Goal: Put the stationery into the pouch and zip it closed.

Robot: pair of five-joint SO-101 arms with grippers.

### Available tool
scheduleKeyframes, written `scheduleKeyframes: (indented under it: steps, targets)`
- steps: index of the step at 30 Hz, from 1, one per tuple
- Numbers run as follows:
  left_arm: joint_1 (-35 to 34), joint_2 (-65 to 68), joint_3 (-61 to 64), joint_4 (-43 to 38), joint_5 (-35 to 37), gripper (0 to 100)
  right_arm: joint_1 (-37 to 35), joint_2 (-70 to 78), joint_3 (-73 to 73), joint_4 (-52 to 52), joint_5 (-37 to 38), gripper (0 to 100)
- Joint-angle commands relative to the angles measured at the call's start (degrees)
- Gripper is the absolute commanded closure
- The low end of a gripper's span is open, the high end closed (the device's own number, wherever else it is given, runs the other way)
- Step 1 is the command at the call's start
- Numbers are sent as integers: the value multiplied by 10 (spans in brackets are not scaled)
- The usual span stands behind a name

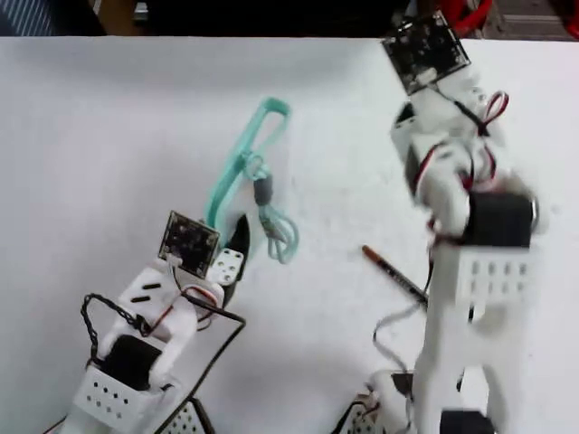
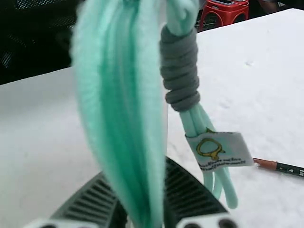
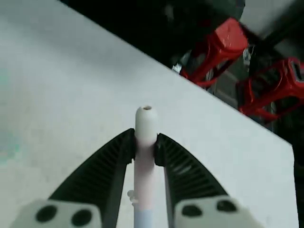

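Lying near the pouch (image 2: 118, 118) is seemingly a pencil (image 1: 394, 273).

A white worktop (image 1: 109, 136) is seen under even light, with a finely textured surface. Beyond its far edge the room is left in darkness. Red plastic stools are seen past that edge, and a black mesh surface (image 2: 19, 28) is glimpsed in the shadow.
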Motion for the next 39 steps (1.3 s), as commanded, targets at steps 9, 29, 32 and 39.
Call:
scheduleKeyframes:
  steps: [9,29,32,39]
  targets:
    - [-1,-7,-3,-12,-7,942,-231,-140,-21,-250,-218,981]
    - [-2,-7,-6,-12,-7,942,-256,25,41,-276,-362,981]
    - [-2,-7,-6,-12,-7,941,-273,31,45,-232,-362,981]
    - [-2,-7,-4,-12,-7,898,-269,31,45,-185,-403,981]
